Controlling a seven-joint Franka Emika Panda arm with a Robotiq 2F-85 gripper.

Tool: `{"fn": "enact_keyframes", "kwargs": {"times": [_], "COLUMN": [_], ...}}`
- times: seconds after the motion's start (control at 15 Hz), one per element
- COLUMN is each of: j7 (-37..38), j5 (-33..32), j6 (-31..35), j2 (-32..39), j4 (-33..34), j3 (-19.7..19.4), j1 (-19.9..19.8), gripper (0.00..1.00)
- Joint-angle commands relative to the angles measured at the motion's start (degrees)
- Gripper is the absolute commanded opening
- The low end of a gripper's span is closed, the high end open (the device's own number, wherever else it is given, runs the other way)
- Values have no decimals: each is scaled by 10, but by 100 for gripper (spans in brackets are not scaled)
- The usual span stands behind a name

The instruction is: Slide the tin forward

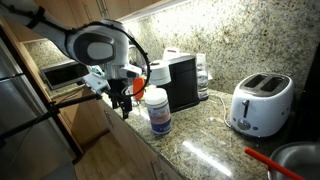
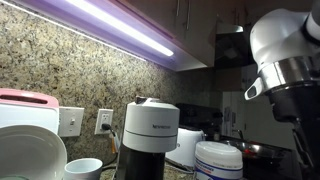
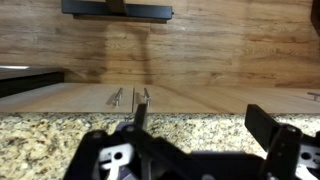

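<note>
End effector: our end effector (image 1: 122, 100) hangs fingers-down beside the tin. In the wrist view the jaws stand wide apart with nothing between them.
Tin: the tin (image 1: 158, 111) stands upright on the surface near its front edge, and it also shows low in an exterior view (image 2: 218, 160).
Relation: from the end effector the tin lies just to one side, close but apart as far as we can tell. It shows partly in the wrist view, behind the left finger, so we judge it is not between the jaws.
Long axis: vertical. We judge a push placed low on the wall would keep it from tipping.
Arm: there is only one, so it takes the move.
Tin's make: a short, smooth white cylinder with a white lid and a blue-purple label band. It looks light, and we expect it to slide easily.
Surface: the surface (image 1: 210, 150) is speckled, polished granite with a glare patch, hard and slick.
Coffee machine: the coffee machine (image 1: 181, 82) is black and boxy, and stands just behind the tin.
Toaster: the toaster (image 1: 260, 104) is white, rounded and two-slot, and sits well apart from the tin.
Cabinets: the cabinets (image 3: 200, 50) are flat wood-grain fronts with slim metal handles.
</note>
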Motion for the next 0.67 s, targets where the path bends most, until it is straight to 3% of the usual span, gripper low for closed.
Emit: {"fn": "enact_keyframes", "kwargs": {"times": [0.0, 0.6], "j7": [1, 72], "j5": [15, -74], "j6": [16, 35], "j2": [81, 200], "j4": [65, 163], "j3": [13, 5], "j1": [9, 57], "gripper": [100, 100]}}
